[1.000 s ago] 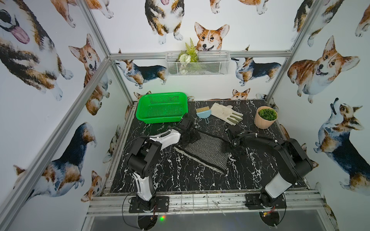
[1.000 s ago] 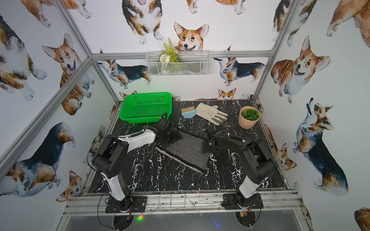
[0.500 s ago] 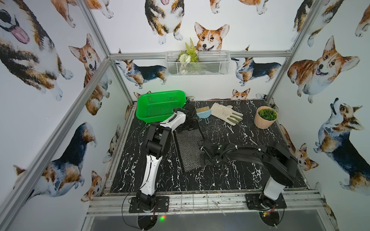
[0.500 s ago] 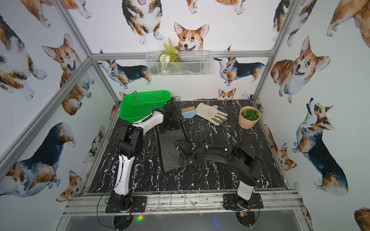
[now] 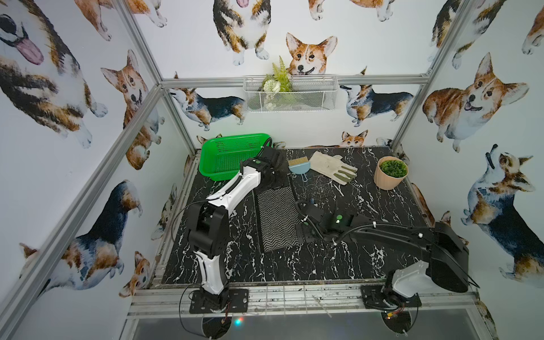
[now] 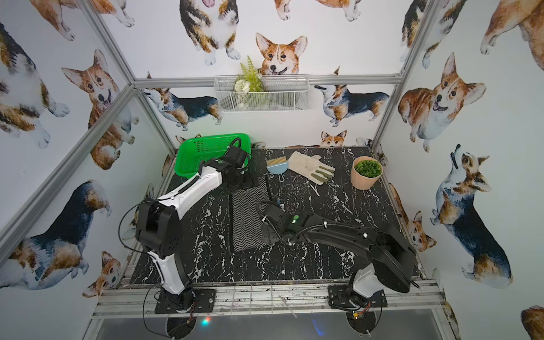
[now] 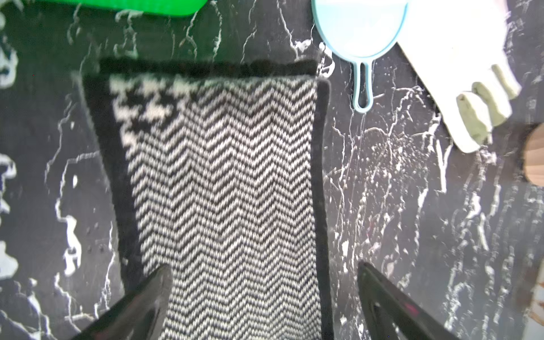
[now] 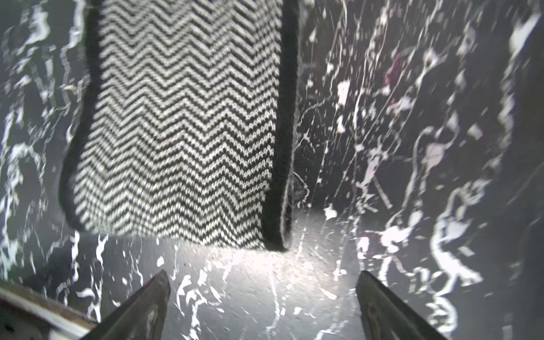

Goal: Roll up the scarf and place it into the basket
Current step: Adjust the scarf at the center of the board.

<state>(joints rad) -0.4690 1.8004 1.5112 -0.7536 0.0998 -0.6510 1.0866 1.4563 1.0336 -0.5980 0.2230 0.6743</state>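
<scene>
No readable writing is seen. The black-and-white knitted herringbone scarf (image 5: 276, 217) lies flat on the black marbled table (image 5: 368, 203), between both wide, empty pincers: the left pincer (image 7: 263, 306) over its far end, the right pincer (image 8: 263, 306) just off its near end. Beside the left pincer sits the bright green perforated plastic basket (image 5: 226, 153); a blue brush (image 5: 298, 166) and cream glove (image 5: 331, 167) lie beyond it.

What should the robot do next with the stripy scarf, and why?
Probably lower the right gripper onto the near end of the scarf and pinch it to start rolling. The scarf lies flat and unrolled on the table, both grippers are open and hold nothing, and the right fingers sit just short of that end.
</scene>
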